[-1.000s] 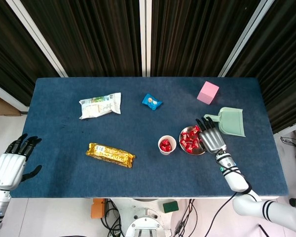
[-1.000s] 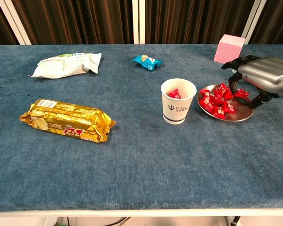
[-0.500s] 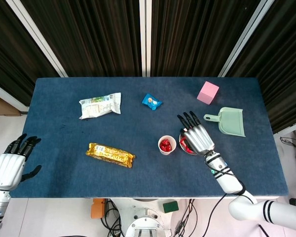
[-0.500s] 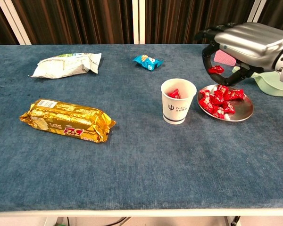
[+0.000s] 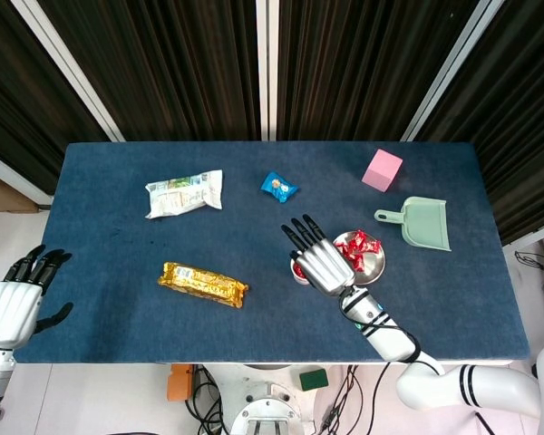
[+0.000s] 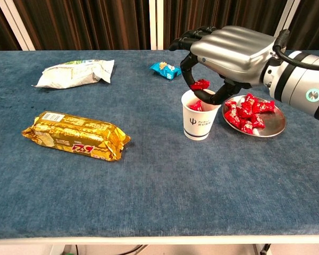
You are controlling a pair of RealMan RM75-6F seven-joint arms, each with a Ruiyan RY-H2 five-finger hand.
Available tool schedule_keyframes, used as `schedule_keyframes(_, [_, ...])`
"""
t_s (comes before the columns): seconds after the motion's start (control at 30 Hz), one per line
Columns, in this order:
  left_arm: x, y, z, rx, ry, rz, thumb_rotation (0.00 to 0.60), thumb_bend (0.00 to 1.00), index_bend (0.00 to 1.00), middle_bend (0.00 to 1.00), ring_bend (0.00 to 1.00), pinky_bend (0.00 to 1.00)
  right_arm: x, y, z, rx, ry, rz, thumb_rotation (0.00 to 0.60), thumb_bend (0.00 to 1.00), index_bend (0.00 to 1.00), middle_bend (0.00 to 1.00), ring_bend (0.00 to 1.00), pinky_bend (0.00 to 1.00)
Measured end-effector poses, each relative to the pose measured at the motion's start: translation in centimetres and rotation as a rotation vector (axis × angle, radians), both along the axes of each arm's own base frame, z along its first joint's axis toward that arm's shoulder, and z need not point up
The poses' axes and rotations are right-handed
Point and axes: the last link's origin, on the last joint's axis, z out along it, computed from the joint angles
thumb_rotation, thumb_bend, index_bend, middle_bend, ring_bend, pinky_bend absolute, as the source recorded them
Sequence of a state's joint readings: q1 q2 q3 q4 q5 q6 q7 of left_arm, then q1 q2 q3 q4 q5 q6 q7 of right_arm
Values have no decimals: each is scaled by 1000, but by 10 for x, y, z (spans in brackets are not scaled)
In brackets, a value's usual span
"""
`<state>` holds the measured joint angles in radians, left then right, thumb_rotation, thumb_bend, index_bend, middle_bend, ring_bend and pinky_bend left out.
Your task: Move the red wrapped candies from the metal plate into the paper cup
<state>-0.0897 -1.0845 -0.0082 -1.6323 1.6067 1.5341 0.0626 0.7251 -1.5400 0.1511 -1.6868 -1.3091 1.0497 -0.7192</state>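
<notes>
Above the paper cup [image 6: 201, 115] the right robot hand [image 6: 226, 50] pinches one red wrapped candy [image 6: 200, 84] between thumb and a finger, right over the cup mouth. Risk, as I judge it: release off-centre and the candy clips the rim and lands on the table [image 6: 149, 175], or curled fingers nudge the light cup over. Candy's long axis looks roughly level, ends pointing left-right in chest view. More candies sit in the cup and on the metal plate [image 6: 274, 127] just beside it. Left robot hand [image 5: 18, 304] hangs off the table edge, fingers apart, holding nothing

A lab — blue-clothed table [image 5: 118, 272], dark curtains [image 5: 163, 63] behind.
</notes>
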Motion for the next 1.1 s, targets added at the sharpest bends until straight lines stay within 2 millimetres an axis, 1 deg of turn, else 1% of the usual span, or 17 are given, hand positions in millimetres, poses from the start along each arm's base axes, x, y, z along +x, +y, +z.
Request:
schedule_keyframes(0.03, [0,0,0,0,-1,0,600,183,178,155,57,199,0,0,0,3,1,0,600,437,424,53,0,0])
schedule_keyframes(0.07, [0,0,0,1,-1,-1,600,183,178,155,57,199,0,1,0,6,2,0,600,404,340,46,0,0])
schedule_keyframes(0.1, [0,0,1,2,-2,-3,600,183,178,155,57,199,-1,1,0,7,3,-1,600,382,285,41,0,0])
schedule_keyframes(0.17, [0,0,1,3,-2,-3,600,184,178,155,57,199,-1,1,1,12,5,-3,600,329,119,28,0,0])
schedule_keyframes(0.23, [0,0,0,1,0,-1,600,183,178,154,57,199,-2,1,2,17,2,-6,600,315,43,22,0,0])
schedule_keyframes(0.27, [0,0,0,1,0,-1,600,183,178,154,57,199,-2,1,3,18,-1,-6,600,313,30,21,0,0])
schedule_keyframes(0.37, [1,0,0,2,0,-4,600,184,178,154,57,199,-4,2,8,2,-9,-4,600,320,34,22,0,0])
schedule_keyframes(0.47, [1,-1,1,6,-2,-5,600,183,178,154,57,199,-13,2,19,-32,-20,-22,600,327,66,25,0,0])
schedule_keyframes(0.6, [1,0,-1,-2,2,-7,600,184,178,154,57,199,-40,-3,37,-70,-8,-93,600,327,101,25,0,0])
schedule_keyframes(0.7, [2,-1,-2,-5,5,-9,600,184,178,155,57,199,-61,-8,43,-82,19,-158,600,327,122,25,0,0])
schedule_keyframes(0.8, [2,-1,-2,-5,6,-8,600,183,178,155,57,199,-78,-13,43,-82,34,-207,600,328,162,28,0,0])
schedule_keyframes(0.9, [3,0,-3,-7,8,-7,600,183,178,155,57,199,-89,-18,41,-79,44,-240,600,329,227,33,0,0])
schedule_keyframes(0.97, [3,0,-3,-8,8,-6,600,184,178,154,57,199,-95,-23,39,-77,47,-259,600,329,267,35,0,0])
schedule_keyframes(1.1, [1,1,-2,-5,5,0,600,184,178,155,57,199,-106,-34,30,-72,57,-295,600,331,300,39,0,0])
